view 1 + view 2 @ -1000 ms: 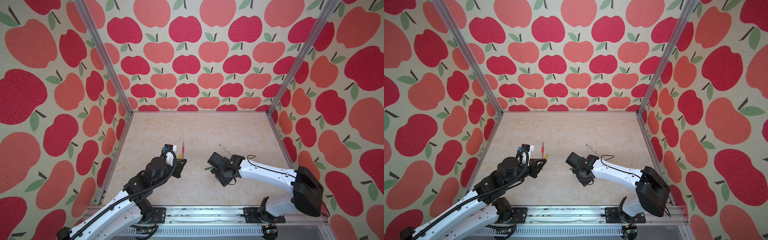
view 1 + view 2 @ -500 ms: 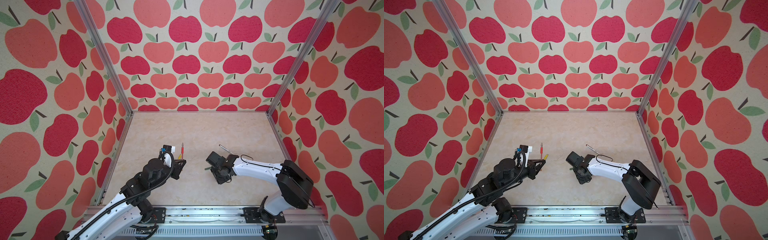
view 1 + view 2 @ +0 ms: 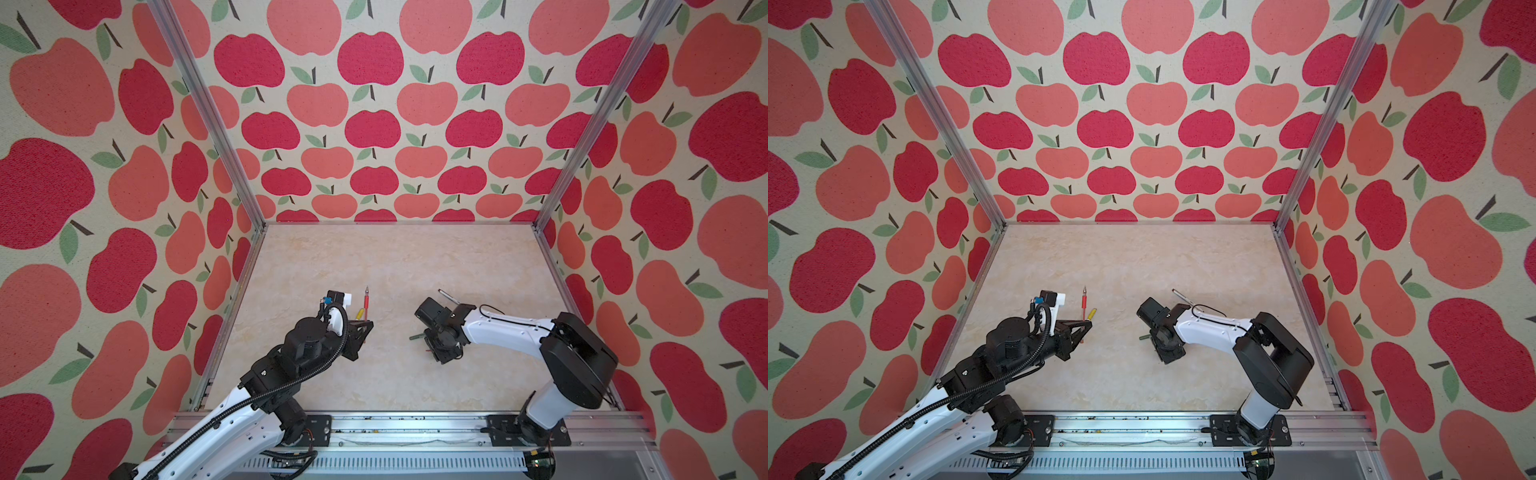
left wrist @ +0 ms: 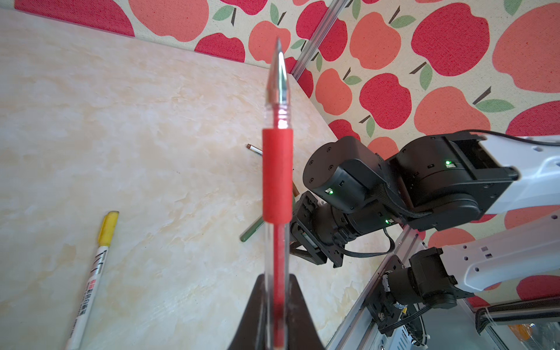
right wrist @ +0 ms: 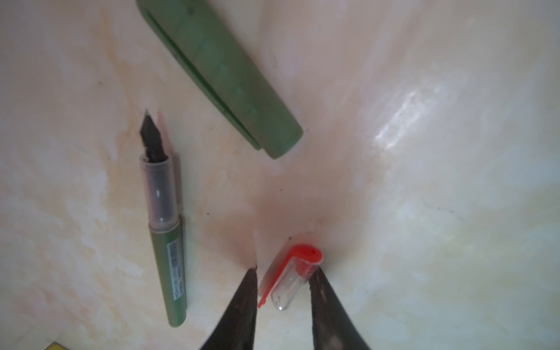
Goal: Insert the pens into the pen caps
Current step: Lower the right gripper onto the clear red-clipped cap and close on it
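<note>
Marbled cream surface [image 5: 424,212], apple-print walls all round. On it lies the red cap [image 5: 292,274], right between the fingers [image 5: 321,291] of the right gripper [image 5: 283,272]. Its long axis runs along their reach, red end away from the wrist, so they would squeeze across its width. One tip touches the clear body, the other sits just beside the clip; whether they pinch yet I cannot tell. From above, at nine o'clock, the left gripper [image 3: 365,325] clamps the red pen [image 3: 366,307], tip toward twelve.
</note>
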Robot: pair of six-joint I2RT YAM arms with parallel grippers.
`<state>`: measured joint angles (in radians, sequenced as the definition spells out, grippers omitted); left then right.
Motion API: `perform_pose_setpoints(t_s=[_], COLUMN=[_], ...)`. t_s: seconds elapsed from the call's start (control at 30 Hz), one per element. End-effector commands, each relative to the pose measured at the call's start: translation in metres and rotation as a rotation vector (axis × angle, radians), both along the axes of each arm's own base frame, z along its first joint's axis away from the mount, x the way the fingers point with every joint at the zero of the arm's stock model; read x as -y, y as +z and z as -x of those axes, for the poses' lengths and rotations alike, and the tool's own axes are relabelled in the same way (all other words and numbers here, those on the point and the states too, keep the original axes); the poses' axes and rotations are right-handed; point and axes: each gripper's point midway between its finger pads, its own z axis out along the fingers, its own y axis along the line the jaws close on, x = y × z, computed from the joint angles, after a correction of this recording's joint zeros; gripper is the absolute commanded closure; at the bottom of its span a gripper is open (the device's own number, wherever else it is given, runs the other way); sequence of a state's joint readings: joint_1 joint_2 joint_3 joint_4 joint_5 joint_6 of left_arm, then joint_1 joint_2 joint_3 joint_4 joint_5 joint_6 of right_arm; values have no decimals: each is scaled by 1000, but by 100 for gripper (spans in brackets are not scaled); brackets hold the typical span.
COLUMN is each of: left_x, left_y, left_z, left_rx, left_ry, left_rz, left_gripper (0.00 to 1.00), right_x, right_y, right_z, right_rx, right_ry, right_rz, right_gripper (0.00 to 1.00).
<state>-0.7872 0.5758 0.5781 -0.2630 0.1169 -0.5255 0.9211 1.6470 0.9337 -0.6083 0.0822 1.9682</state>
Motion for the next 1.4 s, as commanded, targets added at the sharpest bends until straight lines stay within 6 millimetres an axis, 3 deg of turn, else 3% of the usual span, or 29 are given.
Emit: perform_pose_setpoints(t_s=[0.0,0.37,0.73,0.97,1.17,1.37], left_x=[-5,-6,5,23,50,67], left_y=[-2,-2,-6,-13,-15,-28], left_z=[3,3,-3,1,10,10], left_rx=[3,15,-2,-28,-63,-120], left_ry=[-1,-7,-27,-111,-249,-313], left_rz=[-22,-51,-54,-27,28,27], left_gripper=[100,100,100,100,100,100], right_x=[18,31,8,3,15,12], right_y=[-14,-28,-17,20,54,95], right_z=[5,11,-25,-45,-58,-73], right_rx=[-56,-137,20,274,428,625], right_ry=[59,236,521,713,764,819], right_rz=[96,180,115,81,40,-36], right_gripper=[70,79,87,86,84,83])
